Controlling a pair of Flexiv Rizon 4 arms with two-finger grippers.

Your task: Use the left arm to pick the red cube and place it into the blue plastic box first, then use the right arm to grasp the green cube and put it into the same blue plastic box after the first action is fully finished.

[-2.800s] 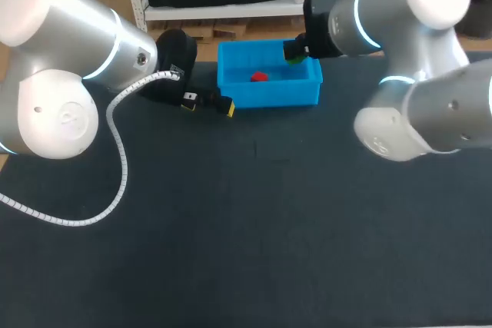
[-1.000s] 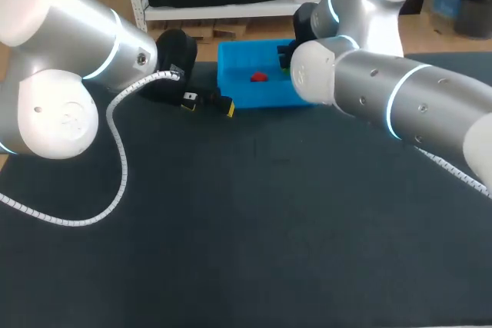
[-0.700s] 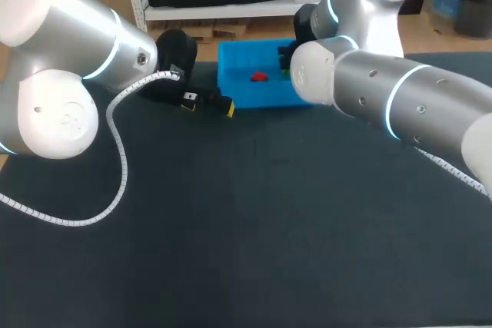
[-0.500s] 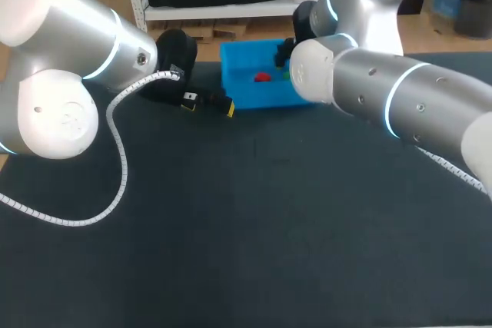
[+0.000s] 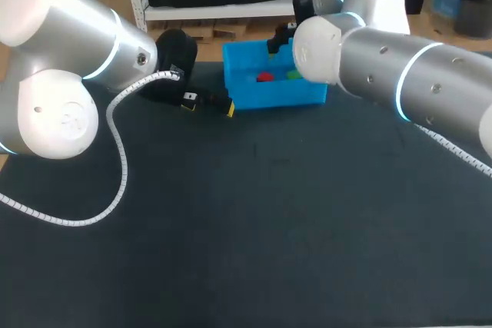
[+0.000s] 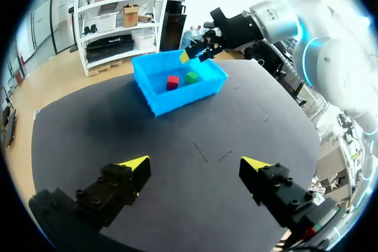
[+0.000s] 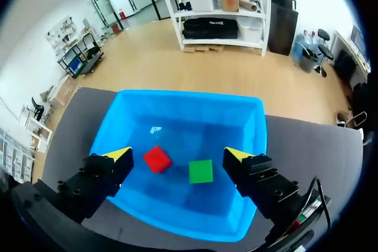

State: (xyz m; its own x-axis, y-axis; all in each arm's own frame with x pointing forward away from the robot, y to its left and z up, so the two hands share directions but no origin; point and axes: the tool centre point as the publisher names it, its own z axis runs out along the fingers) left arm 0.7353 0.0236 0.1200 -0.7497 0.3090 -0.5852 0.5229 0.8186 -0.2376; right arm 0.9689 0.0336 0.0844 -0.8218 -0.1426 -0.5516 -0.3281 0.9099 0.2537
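The blue plastic box (image 5: 307,95) stands at the table's far edge. In it lie the red cube (image 5: 264,77) and the green cube (image 5: 294,75), side by side and apart. My right gripper (image 7: 178,154) hangs open above the box (image 7: 189,95), over the red cube (image 7: 157,159) and green cube (image 7: 201,171), holding nothing. My left gripper (image 5: 209,102) hangs open just left of the box, well above the table. From the left wrist view, the box (image 6: 155,101), red cube (image 6: 172,81) and green cube (image 6: 192,77) are well ahead of my left gripper (image 6: 196,163), with the right gripper (image 6: 198,54) above them.
My right arm (image 5: 384,74) stretches from the right across the back of the table to the box. A white cable (image 5: 115,159) loops from my left arm over the dark table mat (image 5: 254,228).
My right gripper has opened and come down above the box, leaving the green cube on the box floor beside the red one. The box has shifted slightly right. The left arm has stayed still.
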